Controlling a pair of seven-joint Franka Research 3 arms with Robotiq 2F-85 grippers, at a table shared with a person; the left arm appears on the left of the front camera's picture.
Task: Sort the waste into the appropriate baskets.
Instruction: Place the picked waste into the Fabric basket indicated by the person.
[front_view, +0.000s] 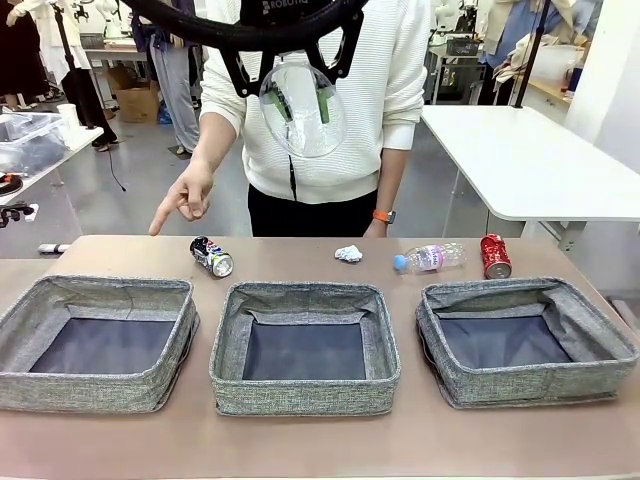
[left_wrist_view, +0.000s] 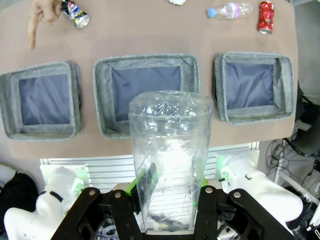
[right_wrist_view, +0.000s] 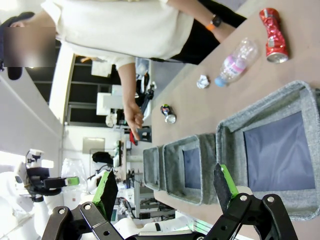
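Note:
My left gripper (front_view: 303, 103) hangs high above the middle basket (front_view: 300, 395), shut on a clear plastic cup (front_view: 300, 137). From the left wrist, the cup (left_wrist_view: 170, 150) stands between the fingers over the table's near edge. Along the far side of the table lie a dark blue-white can (front_view: 212, 256), a white paper wad (front_view: 348, 253), a blue-capped bottle (front_view: 430, 258) and a red can (front_view: 494, 256). The left basket (front_view: 90, 392) and right basket (front_view: 530, 388) hold nothing. My right gripper (right_wrist_view: 165, 187) is open, off to the side near the right basket (right_wrist_view: 265, 112).
A person stands at the far side, one hand (front_view: 185, 200) pointing down at the table near the dark can. A white table (front_view: 530, 160) stands behind at the right. Bare tabletop lies in front of the baskets.

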